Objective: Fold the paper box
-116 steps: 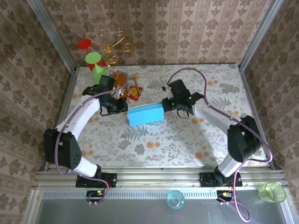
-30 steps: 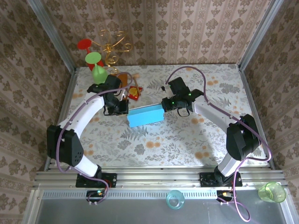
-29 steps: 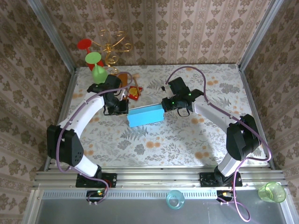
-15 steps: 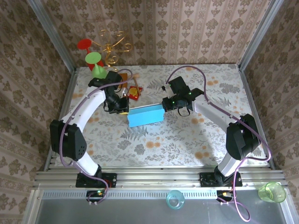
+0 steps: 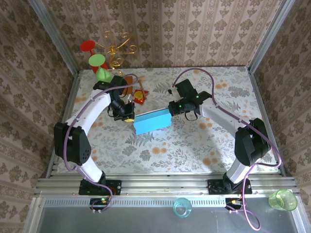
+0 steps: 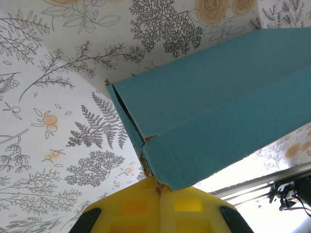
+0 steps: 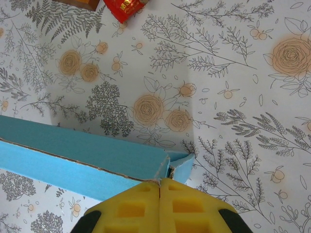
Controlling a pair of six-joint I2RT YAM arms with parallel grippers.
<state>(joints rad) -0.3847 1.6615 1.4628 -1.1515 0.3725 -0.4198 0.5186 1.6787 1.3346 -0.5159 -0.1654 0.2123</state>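
Observation:
The paper box [image 5: 152, 122] is a long light-blue folded box held slightly slanted above the flowered table, mid-centre. My left gripper [image 5: 128, 116] is at its left end. In the left wrist view the yellow fingers [image 6: 127, 208] are shut, and the gripper's tips [image 6: 158, 184] touch the box's [image 6: 218, 121] frayed lower corner. My right gripper [image 5: 172, 109] is at the box's right end. Its yellow fingers [image 7: 187, 206] are shut too, with the tips [image 7: 160, 182] against the top seam where the blue panels [image 7: 97, 155] meet a small end flap [image 7: 181, 165].
At the back left stand a green goblet [image 5: 101, 73], a red one [image 5: 88, 46] and a gold wire stand [image 5: 116, 48]. An orange-brown board [image 5: 128, 80] and a red packet [image 5: 140, 96] lie just behind the left gripper. A teal cup [image 5: 182, 208] and a green cup [image 5: 283, 199] sit by the front rail.
My left arm has swung its elbow toward the back and turned its wrist. Its gripper has slid slightly nearer along the box's left end, and the box tilts a little more. The right arm has barely moved.

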